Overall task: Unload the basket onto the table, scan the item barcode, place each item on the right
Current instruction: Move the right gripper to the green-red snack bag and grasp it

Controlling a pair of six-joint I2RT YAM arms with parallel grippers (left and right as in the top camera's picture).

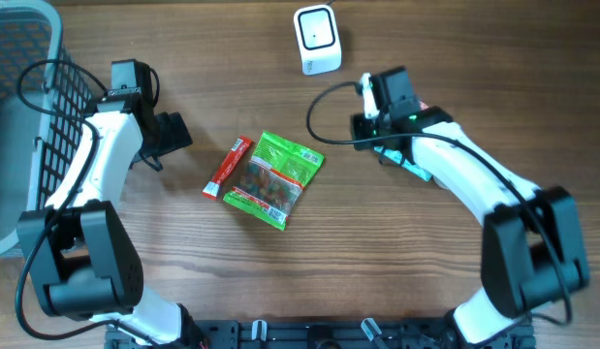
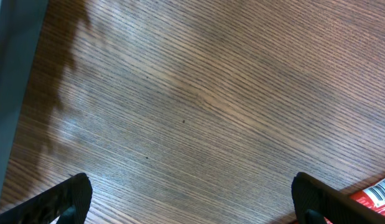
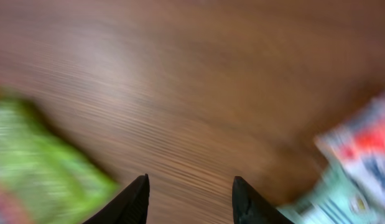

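Note:
A green snack packet lies flat mid-table with a red bar along its left side. The white barcode scanner stands at the far edge. My right gripper hovers right of the green packet. In its blurred wrist view the fingers stand apart over bare wood, so the right gripper is open and holds nothing. A teal, white and red packet lies just to its right, partly under the arm. My left gripper is wide open left of the red bar.
A grey wire basket fills the far left side of the table, and its wall shows at the left edge of the left wrist view. Bare wood lies between the scanner and the packets.

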